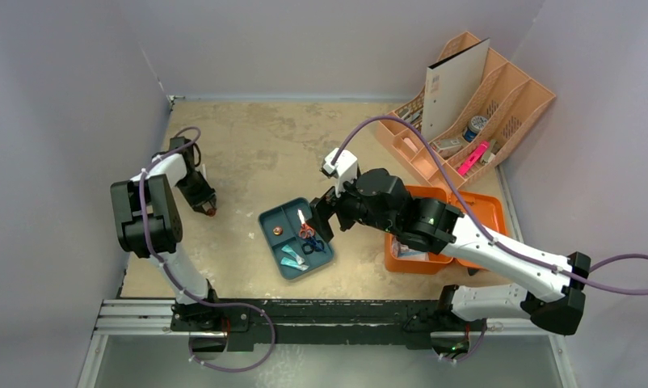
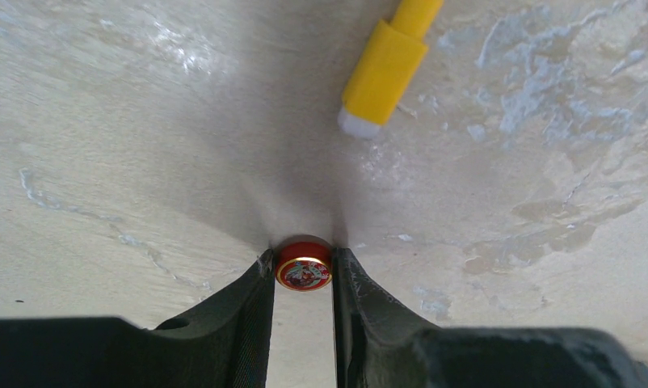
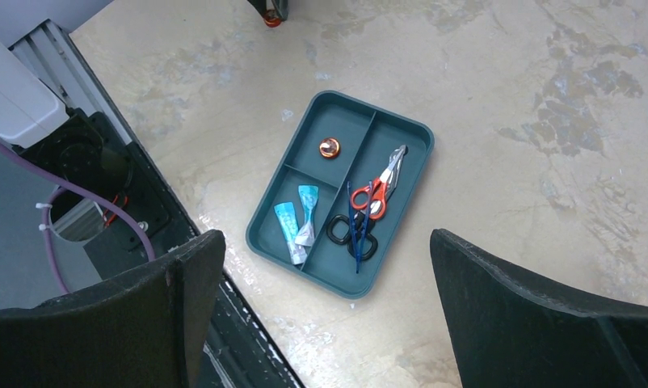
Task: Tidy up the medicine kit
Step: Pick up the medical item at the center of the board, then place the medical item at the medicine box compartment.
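The orange medicine kit (image 1: 489,212) lies open at the right, mostly hidden under my right arm. A dark teal tray (image 1: 266,230) sits at the centre; the right wrist view shows it (image 3: 397,226) holding a small copper tin (image 3: 330,148), red-handled scissors (image 3: 375,194), black-handled scissors, blue tweezers and blue packets (image 3: 292,222). My right gripper (image 1: 325,217) hovers above the tray's right side, open wide and empty (image 3: 326,242). My left gripper (image 1: 210,208) at the left is shut on a small red tin (image 2: 304,271), low at the table, one finger on each side (image 2: 304,260).
A yellow stick-like object (image 2: 389,69) lies on the table just ahead of the left gripper. A pale peach desk organizer (image 1: 498,97) with a notebook and small items stands at the back right. The table's front rail (image 1: 305,311) runs along the near edge.
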You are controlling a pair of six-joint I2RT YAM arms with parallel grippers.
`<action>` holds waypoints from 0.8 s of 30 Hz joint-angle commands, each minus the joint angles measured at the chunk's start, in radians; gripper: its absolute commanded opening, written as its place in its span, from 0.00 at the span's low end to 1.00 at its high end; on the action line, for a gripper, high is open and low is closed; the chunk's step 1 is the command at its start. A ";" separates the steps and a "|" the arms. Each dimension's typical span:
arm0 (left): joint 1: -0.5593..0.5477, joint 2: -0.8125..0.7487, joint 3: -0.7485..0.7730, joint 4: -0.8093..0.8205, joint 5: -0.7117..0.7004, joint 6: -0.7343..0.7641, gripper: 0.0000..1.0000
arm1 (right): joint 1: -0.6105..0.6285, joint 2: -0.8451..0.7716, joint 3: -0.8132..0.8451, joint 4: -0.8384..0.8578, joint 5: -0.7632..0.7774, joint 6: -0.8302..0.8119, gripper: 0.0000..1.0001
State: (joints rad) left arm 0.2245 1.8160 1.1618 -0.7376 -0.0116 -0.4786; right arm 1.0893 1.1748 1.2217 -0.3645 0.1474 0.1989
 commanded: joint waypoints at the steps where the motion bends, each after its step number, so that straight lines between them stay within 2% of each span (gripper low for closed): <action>1: -0.027 -0.051 -0.012 -0.022 0.007 -0.012 0.26 | 0.003 -0.037 -0.010 0.002 0.032 0.011 0.99; 20: -0.216 -0.237 0.087 -0.098 0.109 -0.068 0.24 | 0.003 -0.049 -0.052 -0.051 0.052 0.052 0.99; 24: -0.309 -0.279 0.082 -0.095 0.107 -0.091 0.24 | 0.003 -0.052 -0.065 -0.060 0.052 0.062 0.99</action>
State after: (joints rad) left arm -0.0093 1.5978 1.2156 -0.8211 0.0719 -0.5323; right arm 1.0893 1.1439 1.1667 -0.4126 0.1741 0.2340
